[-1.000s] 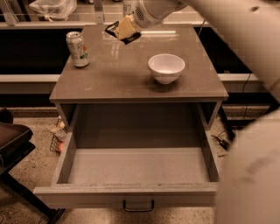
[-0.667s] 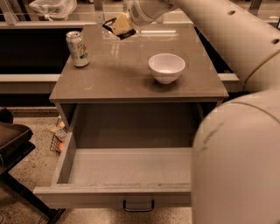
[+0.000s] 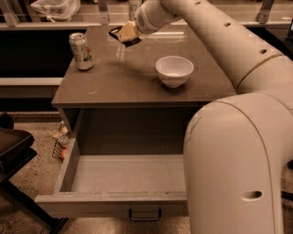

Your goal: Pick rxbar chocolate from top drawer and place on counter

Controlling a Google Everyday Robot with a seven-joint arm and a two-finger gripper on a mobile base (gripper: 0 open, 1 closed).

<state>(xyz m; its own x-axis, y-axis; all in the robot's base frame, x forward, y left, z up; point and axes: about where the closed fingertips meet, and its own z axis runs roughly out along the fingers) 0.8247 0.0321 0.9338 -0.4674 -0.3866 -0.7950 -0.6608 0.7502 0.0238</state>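
Hidden stuff first: the arm (image 3: 238,151) fills the right side of the view. It covers the right end of the top drawer (image 3: 68,167) and the counter's (image 3: 119,82) front right corner. The drawer is pulled out; only the grey floor, left wall and front panel with the small dark handle (image 3: 144,215) show.

The gripper (image 3: 124,34) is at the far edge of the counter, left of centre, reaching in from the upper right. Its tan fingers (image 3: 128,31) are clamped on the rxbar chocolate (image 3: 114,33). The fingers cover most of the bar, so only dark wrapper edges stick out on either side, and no lettering is readable. The bar's underside hangs clear above the counter. A dim reflection sits under it on the glossy top.

On the counter: a white bowl (image 3: 174,70), right of centre and well apart from the gripper, and an upright drink can (image 3: 81,51) near the left edge.

A plastic bag (image 3: 54,7) at top left is cut off by the frame. A dark chair (image 3: 13,146) at the left edge is partly out of view. There is some small clutter (image 3: 61,137) on the floor beside the cabinet, too murky to identify.
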